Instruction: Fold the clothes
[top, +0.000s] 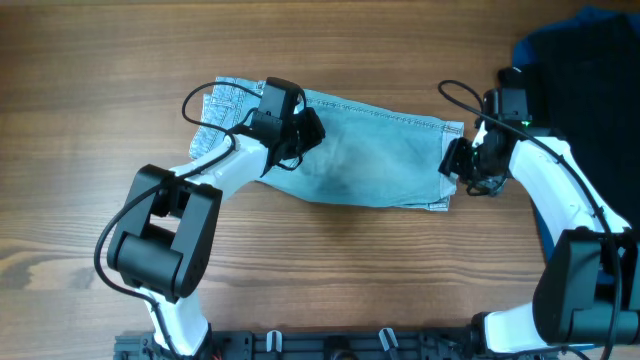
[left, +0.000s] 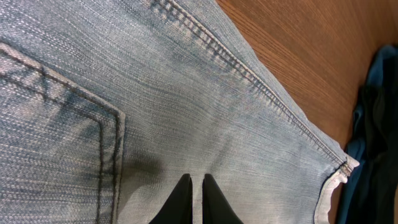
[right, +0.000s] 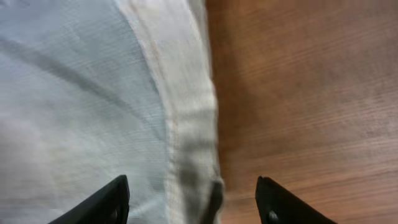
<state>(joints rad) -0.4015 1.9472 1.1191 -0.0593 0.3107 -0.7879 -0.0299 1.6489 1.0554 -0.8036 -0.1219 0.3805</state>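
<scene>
The clothes (top: 370, 150), a pair of light blue faded denim shorts, lie flat across the middle of the table. My left gripper (top: 308, 128) is over their left-centre part. In the left wrist view it (left: 195, 180) is shut, its tips down near the denim (left: 186, 93) just right of a stitched pocket (left: 56, 143), with nothing visibly pinched. My right gripper (top: 452, 160) is at the shorts' right end. In the right wrist view it (right: 191, 186) stands open, one finger over the cloth (right: 74, 93) and one over bare wood, straddling the pale hem (right: 186, 124).
A dark blue garment (top: 535, 50) and a black garment (top: 600, 100) lie heaped at the table's far right, just behind the right arm. They also show at the edge of the left wrist view (left: 376, 124). Bare wooden table (top: 100, 60) surrounds the shorts.
</scene>
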